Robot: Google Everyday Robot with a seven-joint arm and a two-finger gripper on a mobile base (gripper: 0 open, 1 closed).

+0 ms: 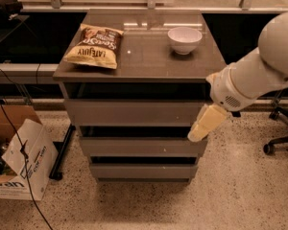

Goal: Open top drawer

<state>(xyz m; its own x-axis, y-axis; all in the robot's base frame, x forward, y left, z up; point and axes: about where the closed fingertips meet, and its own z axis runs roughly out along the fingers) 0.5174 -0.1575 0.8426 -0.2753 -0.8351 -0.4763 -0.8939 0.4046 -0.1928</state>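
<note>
The top drawer (134,113) is the widest of three grey-brown, handleless fronts in a small cabinet, directly under the cabinet top. A dark gap runs above its front panel, and its inside is hidden. My gripper (197,134) is cream-coloured and hangs from the white arm (252,80) at the cabinet's right side. It points down and left, with its tip just below the right end of the top drawer's front. It holds nothing that I can see.
A chip bag (93,46) and a white bowl (185,39) sit on the cabinet top (144,56). Two narrower drawer fronts (141,146) lie below. A cardboard box (17,162) and cables stand on the floor at left. An office chair base (278,140) is at right.
</note>
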